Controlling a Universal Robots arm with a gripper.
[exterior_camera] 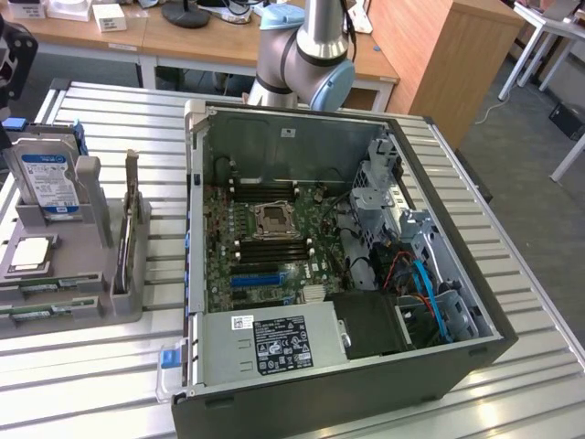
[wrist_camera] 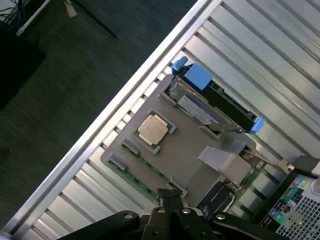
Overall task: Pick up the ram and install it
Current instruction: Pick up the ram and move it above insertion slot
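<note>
Gripper (wrist_camera: pixel 170 196) hangs closed near ram (wrist_camera: pixel 142 182); blue-white hard drive (exterior_camera: pixel 44 181) label illegible.

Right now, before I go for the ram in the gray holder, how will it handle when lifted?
The ram is a thin, narrow green board: probably light and stiff, but likely to crack if bent. It sits in a slot of the gray holder, so it may bind unless lifted straight.

Open black computer case (exterior_camera: pixel 366 402) on slatted metal table (exterior_camera: pixel 101 384), green motherboard (exterior_camera: pixel 274 247) exposed. Exterior view's left: grey plastic holder (exterior_camera: pixel 126 302) carrying upright silver hard drive (exterior_camera: pixel 46 183), square silver CPU chip (exterior_camera: pixel 29 253), thin green ram stick (exterior_camera: pixel 37 312).
</note>
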